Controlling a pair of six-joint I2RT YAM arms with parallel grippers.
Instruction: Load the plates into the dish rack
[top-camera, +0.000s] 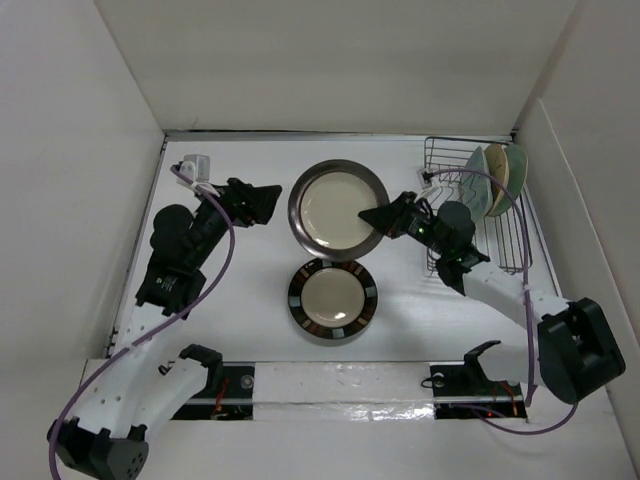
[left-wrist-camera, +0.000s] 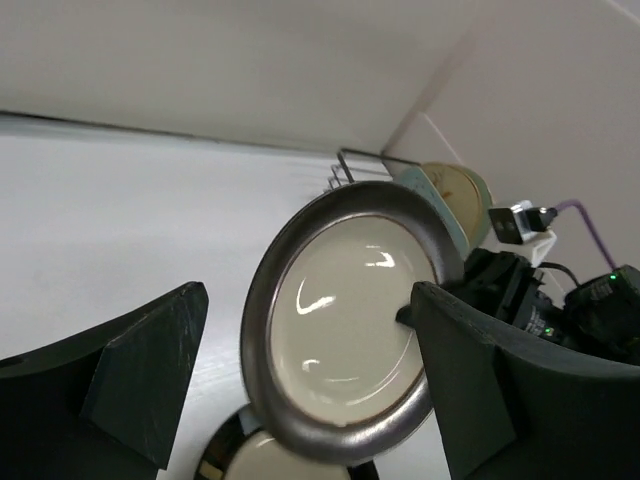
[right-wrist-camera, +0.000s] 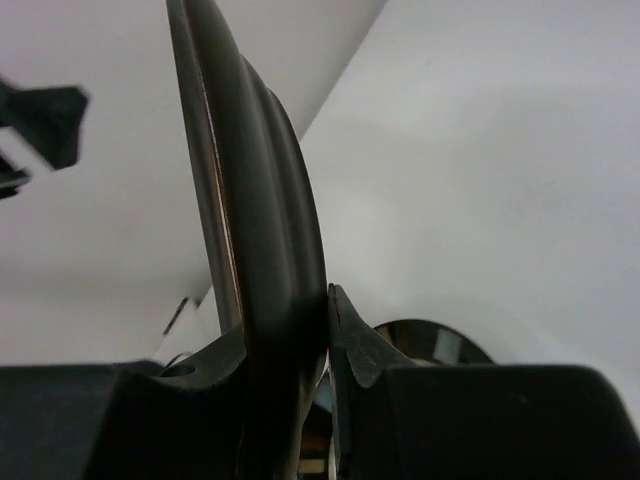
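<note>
Top external view, from the left: the left gripper hangs above the white table with its fingers spread apart and nothing between them, pointing toward the middle. Just to its right, the dark-brown-rimmed cream round plate is held tilted off the table. Its near edge overlaps the black-and-brown striped-rim beige round plate, which lies flat nearer the arm bases. The right gripper is clamped on the brown-rimmed plate's right rim. The right wrist view shows that rim edge-on, pinched between both fingers. Farthest right, against the wall, sits the dark thin-wire rectangular dish rack. A pale-green plate and a cream-yellow round plate stand on edge at its far end, touching or nearly so.
</note>
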